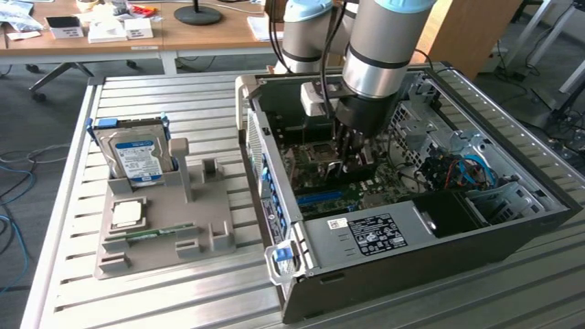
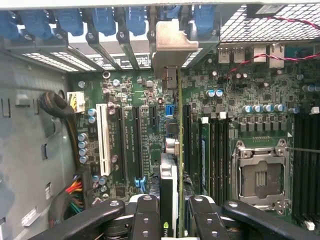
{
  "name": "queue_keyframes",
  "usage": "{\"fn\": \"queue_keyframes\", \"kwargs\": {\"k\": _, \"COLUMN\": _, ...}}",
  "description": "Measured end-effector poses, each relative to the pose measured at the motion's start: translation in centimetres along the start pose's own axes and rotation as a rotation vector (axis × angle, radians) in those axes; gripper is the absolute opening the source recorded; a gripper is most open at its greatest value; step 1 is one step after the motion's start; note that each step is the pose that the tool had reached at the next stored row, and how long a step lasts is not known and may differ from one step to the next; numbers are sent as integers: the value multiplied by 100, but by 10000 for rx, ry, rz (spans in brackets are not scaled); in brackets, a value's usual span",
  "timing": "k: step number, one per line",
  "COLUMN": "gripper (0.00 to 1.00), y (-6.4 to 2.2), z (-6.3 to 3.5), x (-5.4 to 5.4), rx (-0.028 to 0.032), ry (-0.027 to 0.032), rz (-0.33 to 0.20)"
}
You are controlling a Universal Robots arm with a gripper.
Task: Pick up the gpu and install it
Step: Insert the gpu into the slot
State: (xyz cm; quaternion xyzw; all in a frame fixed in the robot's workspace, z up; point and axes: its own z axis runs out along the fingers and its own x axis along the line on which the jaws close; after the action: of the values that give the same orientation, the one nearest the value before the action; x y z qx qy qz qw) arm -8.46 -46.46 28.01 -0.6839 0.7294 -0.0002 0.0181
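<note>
gpu (image 2: 171, 172) at motherboard (image 2: 250, 100); case (image 1: 384, 267) on slatted table (image 1: 164, 295); desks (image 1: 183, 38) beyond.

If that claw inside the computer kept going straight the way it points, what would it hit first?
The gripper points down at the motherboard, with the gpu clamped edge-on between its fingers. The card's far edge would likely touch first, among the board's black slots; the remaining gap is unclear.

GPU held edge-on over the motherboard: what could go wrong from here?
1. The gpu sits edge-on in the gripper. If its edge is not lined up with the blue slot, pushing down may strain the board.
2. Its bracket could catch near the blue latches.
3. The open CPU socket lies close, so a slip might damage it.
</note>
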Motion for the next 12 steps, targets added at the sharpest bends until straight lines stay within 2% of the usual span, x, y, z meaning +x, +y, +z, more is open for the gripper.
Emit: {"fn": "queue_keyframes", "kwargs": {"k": 12, "gripper": 27, "y": 21, "z": 21, "x": 2, "rx": 1, "ry": 0, "rz": 0}}
